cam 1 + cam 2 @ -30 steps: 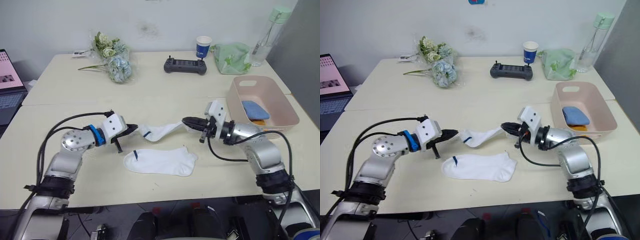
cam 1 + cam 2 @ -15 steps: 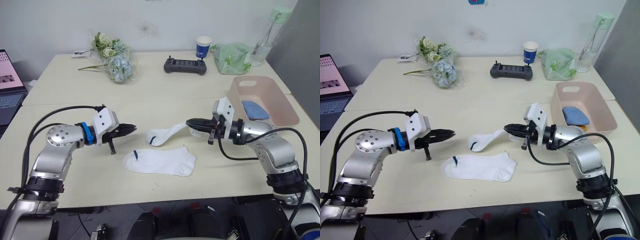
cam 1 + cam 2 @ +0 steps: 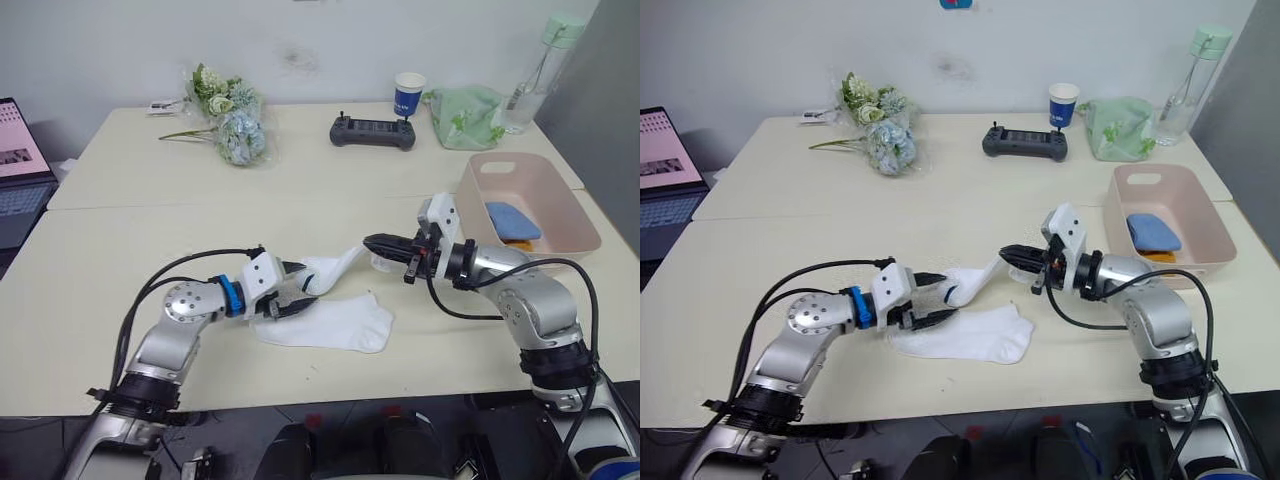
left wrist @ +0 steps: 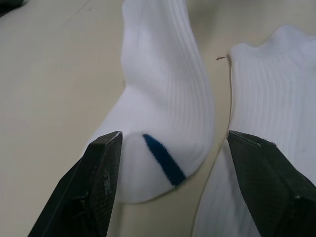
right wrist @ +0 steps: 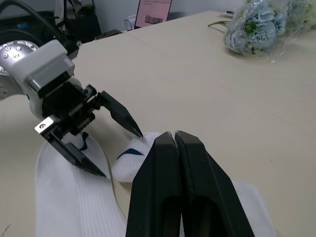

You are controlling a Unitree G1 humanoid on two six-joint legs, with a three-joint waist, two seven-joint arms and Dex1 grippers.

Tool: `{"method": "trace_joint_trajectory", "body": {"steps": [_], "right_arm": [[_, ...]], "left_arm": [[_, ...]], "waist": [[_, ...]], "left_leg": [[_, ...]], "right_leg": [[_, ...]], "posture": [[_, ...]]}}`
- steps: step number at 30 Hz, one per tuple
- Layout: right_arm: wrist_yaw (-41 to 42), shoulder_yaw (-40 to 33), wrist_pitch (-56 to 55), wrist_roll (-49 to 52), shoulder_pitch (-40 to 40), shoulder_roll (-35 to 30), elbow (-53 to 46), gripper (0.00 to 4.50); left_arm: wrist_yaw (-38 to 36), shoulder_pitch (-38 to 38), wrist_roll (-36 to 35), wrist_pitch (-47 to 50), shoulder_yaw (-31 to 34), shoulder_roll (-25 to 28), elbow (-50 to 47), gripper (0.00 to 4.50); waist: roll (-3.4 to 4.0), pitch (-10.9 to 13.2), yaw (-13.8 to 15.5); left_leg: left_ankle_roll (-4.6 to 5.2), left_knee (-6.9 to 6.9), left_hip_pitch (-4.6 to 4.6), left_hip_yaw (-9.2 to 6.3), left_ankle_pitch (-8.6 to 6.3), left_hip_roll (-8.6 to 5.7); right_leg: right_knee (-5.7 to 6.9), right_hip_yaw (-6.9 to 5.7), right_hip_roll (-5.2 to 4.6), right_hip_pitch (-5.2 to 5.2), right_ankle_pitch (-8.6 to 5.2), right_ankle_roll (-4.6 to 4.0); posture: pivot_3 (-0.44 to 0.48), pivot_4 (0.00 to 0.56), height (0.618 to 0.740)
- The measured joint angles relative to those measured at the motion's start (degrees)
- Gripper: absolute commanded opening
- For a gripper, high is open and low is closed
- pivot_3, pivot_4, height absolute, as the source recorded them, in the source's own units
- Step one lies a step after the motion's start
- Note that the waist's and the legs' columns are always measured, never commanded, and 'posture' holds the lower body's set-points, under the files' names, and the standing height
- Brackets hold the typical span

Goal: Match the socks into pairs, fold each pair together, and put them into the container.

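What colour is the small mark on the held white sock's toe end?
Blue, a short stripe on the white sock; clearest in the left wrist view.

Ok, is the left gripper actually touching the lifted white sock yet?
Apart. In the left wrist view the left gripper is open, and the lifted white sock lies partly between its fingers with one edge behind the left finger.

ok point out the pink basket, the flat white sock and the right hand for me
pink basket point(image 3: 470, 188), left eye view, on its near-left rim
flat white sock point(image 3: 345, 325), left eye view, on the middle of its foot part
right hand point(image 3: 368, 242), left eye view, at its fingertips, shut on the other white sock
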Motion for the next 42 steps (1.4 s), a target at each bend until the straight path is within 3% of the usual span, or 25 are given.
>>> {"method": "trace_joint_trajectory", "body": {"steps": [9, 13, 21, 30, 37, 42], "right_arm": [[-2.86, -2.58, 4.74, 4.69, -1.03, 1.71, -2.35, 0.0], [-2.76, -2.27, 4.75, 4.69, -0.96, 0.99, -2.67, 0.0], [-2.66, -1.7, 4.59, 3.87, -0.75, 0.53, -2.68, 0.0], [-1.87, -0.99, 2.95, 2.37, 1.03, -0.73, -2.47, 0.0], [0.91, -1.09, 3.88, 3.8, -0.28, -3.1, -1.04, 0.0], [4.89, -2.25, 15.81, 14.23, -0.91, -7.89, -6.33, 0.0]], "left_arm": [[5.63, -3.21, 5.47, -3.96, -1.25, -1.86, 5.74, 3.51], [6.17, -3.5, 5.41, -5.49, -0.98, -0.57, 7.43, 2.65], [4.97, -4.31, 4.92, -7.32, 0.52, 0.34, 10.47, 0.05], [2.4, -4.84, 1.21, -6.4, 1.97, 1.57, 8.04, 0.02], [-7.08, -4.91, -4.58, -0.43, 4.06, 9.65, 0.99, 0.02], [-13.48, -1.73, -14.01, 13.49, 6.17, 15.79, -10.75, 0.02]], "waist": [[0.0, 0.0, -0.04], [0.0, 0.0, -0.14], [0.0, 0.0, -0.22], [0.0, 0.0, -0.23], [0.0, 0.0, -0.39], [0.01, 0.0, -0.4]], "left_leg": [[0.0, -0.01, 0.02, -0.01, 0.0, 0.01], [0.0, -0.01, 0.03, -0.01, 0.0, 0.02], [0.0, 0.01, 0.0, -0.01, 0.0, -0.02], [0.0, 0.01, 0.0, -0.01, 0.0, 0.0], [0.0, -0.02, 0.0, -0.01, 0.0, 0.03], [0.02, -0.07, -0.04, -0.04, -0.01, 0.05]], "right_leg": [[0.03, 0.0, 0.0, -0.01, 0.0, 0.0], [0.06, 0.01, 0.0, -0.01, 0.0, 0.0], [0.09, 0.0, -0.01, -0.04, 0.0, 0.0], [0.09, 0.01, -0.03, -0.05, 0.0, 0.0], [0.07, 0.0, -0.02, -0.04, 0.0, 0.0], [-0.07, 0.0, -0.1, -0.02, 0.0, 0.0]], "posture": [[0.0, 0.15, 0.74], [0.0, 0.15, 0.74], [0.0, 0.15, 0.74], [0.0, 0.15, 0.74], [0.0, 0.15, 0.74], [0.0, 0.15, 0.74]]}}
